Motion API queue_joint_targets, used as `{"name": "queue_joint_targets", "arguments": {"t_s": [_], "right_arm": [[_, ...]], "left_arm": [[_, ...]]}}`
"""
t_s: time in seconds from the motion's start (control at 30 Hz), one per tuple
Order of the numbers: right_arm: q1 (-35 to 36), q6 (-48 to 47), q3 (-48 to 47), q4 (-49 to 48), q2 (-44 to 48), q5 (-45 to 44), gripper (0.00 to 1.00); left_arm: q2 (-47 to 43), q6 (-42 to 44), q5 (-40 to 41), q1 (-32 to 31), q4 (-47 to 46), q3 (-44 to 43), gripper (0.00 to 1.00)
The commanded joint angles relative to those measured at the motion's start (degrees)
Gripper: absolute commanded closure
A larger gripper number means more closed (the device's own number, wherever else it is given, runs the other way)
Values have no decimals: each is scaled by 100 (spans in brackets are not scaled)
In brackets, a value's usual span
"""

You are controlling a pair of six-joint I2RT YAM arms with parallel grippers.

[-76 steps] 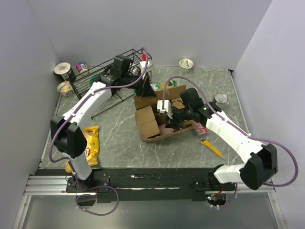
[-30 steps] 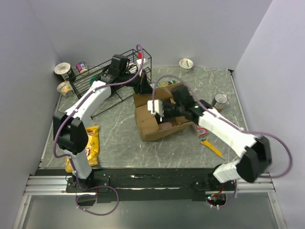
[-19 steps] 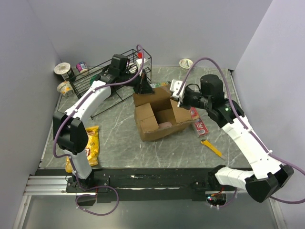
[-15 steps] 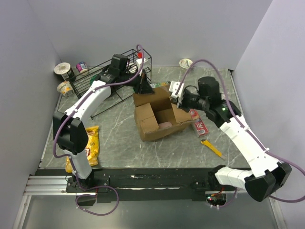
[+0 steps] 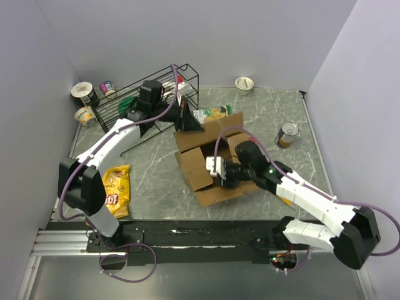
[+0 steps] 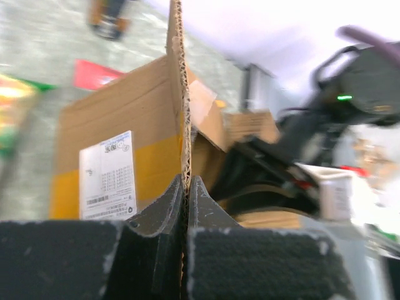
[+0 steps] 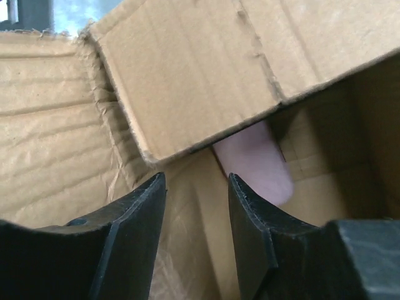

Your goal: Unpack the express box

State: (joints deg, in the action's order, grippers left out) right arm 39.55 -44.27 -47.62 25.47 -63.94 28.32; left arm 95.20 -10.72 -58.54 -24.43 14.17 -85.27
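Box (image 5: 195, 172): pink item (image 7: 256, 164) inside, dead ahead of right gripper (image 7: 195, 182), the nearer arm; jaws spread, empty. Left gripper (image 6: 186, 182) clamped on upright flap (image 6: 179, 75).

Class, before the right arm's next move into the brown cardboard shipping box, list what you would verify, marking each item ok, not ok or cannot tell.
1. Left gripper clamped on a flap edge of the brown corrugated cardboard box: ok.
2. Right gripper open: ok.
3. Pale pink rounded item in sight inside the box: ok.
4. Item clear of the overhanging inner flap: not ok.
5. Item between the right gripper's jaws: not ok, it lies ahead.
6. What the item is: cannot tell.
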Motion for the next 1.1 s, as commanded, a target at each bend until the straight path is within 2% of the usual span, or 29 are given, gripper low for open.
{"name": "queue_joint_targets", "arguments": {"t_s": [0.0, 0.13, 0.37, 0.57, 0.6, 0.67, 0.7, 0.77, 0.8, 0.93, 1.07], "right_arm": [[167, -99, 507, -534, 453, -124, 47], [185, -81, 666, -1027, 234, -283, 46], [141, 322, 26, -1186, -741, 94, 43], [-105, 2042, -599, -965, -1252, 797, 35], [-123, 2585, -608, -1087, -1278, 929, 31], [-114, 3124, -574, -1237, -1427, 861, 26], [-114, 3666, -573, -1281, -1498, 712, 23], [-105, 4126, -582, -1334, -1726, 597, 18], [-71, 4363, -617, -1308, -1805, 500, 0], [158, 4707, -1326, -773, -2769, -289, 0], [158, 5077, -1628, -727, -3352, -160, 3]], "left_arm": [[-248, -1274, -1069, -45, -1373, 345, 99], [121, -1266, -1238, -45, -1092, 108, 99], [649, -1758, -1406, 60, -1373, -59, 99], [790, -1828, -1134, 113, -1373, -130, 99], [798, -1881, -1107, 113, -1373, -95, 99], [799, -2161, -958, 113, -1760, -42, 99], [799, -2214, -853, 113, -1778, -24, 99], [781, -2285, -685, 113, -1681, -24, 99], [746, -2355, -493, 113, -1716, 45, 99], [597, -2680, -202, 113, -1856, 300, 99], [517, -2751, -96, 122, -1945, 485, 99]]}}
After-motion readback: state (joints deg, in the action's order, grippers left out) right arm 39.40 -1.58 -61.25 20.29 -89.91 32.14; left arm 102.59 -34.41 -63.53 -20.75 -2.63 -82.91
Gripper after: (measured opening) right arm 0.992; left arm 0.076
